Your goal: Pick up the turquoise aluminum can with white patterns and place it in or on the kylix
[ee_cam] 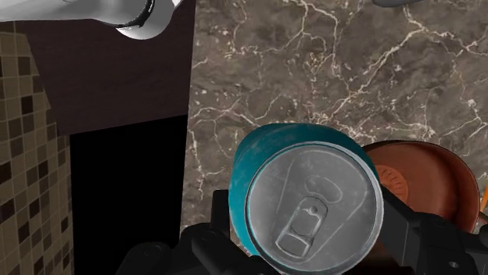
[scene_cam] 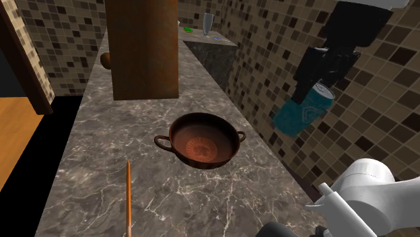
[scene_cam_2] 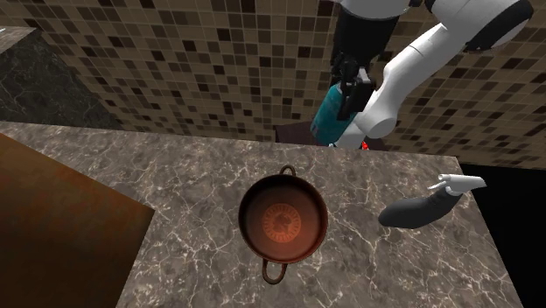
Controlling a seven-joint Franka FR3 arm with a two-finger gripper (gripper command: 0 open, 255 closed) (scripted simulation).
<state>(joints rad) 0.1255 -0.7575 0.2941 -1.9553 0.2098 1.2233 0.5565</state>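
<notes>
Hanging tilted in mid-air, the turquoise can [scene_cam: 301, 113] is clasped near its silver top between the fingers of the black gripper [scene_cam: 320, 81], high above the marble counter [scene_cam: 94, 168]. The reddish-brown kylix [scene_cam: 202, 140] stands on that counter, lower and toward the shoulder view's left of the can.

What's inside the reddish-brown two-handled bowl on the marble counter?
The reddish-brown two-handled bowl holds only its own round painted medallion. In the wrist view, the turquoise silver-topped can, clasped in the black gripper, covers part of its inside.
</notes>
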